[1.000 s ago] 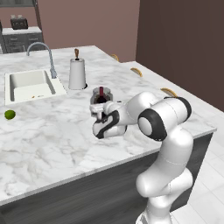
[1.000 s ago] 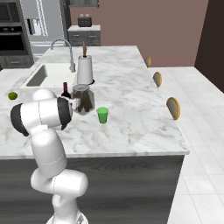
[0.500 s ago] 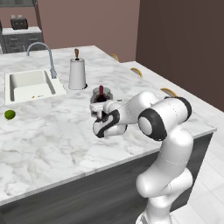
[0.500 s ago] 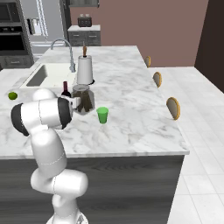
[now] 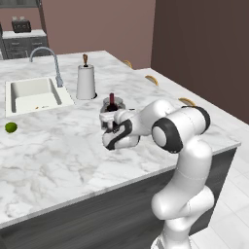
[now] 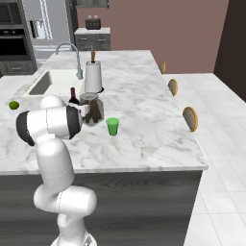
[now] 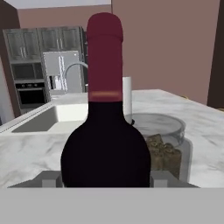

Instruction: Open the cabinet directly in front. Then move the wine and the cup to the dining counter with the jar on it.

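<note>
Only the cup already sits on the dining counter (image 5: 58,151). From the left base view, we see the arm folded low over the marble, its gripper (image 5: 113,127) level at the wine (image 5: 112,101), which is held upright just beside the jar (image 5: 118,105). From the right base view, the cup (image 6: 112,126) rests on the marble near the jar's front, apart from it. In the hand view, the bottle sits squarely between the fingertips (image 7: 49,178), jaws spread about its body, holding it. We judge that a sideways withdrawal could tip the bottle against the jar.
</note>
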Robot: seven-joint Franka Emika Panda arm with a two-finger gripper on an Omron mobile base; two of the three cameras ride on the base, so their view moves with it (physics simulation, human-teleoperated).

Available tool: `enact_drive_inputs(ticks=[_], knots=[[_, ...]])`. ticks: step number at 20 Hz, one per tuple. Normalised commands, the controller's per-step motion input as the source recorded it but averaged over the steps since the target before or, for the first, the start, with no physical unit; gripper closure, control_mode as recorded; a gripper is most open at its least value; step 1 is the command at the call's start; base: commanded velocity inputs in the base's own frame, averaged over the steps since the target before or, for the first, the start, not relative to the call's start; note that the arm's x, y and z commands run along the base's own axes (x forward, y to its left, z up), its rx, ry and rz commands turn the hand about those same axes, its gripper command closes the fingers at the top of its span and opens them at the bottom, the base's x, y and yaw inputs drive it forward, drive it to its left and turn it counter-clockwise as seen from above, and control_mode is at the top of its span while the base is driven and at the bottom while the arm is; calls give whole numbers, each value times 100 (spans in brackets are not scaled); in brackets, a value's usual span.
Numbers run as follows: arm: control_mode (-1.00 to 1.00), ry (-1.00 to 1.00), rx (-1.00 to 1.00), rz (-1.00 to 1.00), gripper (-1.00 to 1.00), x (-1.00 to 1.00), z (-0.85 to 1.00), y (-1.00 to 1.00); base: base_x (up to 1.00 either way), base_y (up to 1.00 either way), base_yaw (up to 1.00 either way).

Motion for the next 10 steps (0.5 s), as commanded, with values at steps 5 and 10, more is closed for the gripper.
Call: enact_drive_inputs(ticks=[5, 10], knots=[[-100, -7, 0, 0, 100, 9, -9, 0, 0, 0, 0], [-100, -11, 0, 0, 100, 3, -25, 0, 0, 0, 0]])
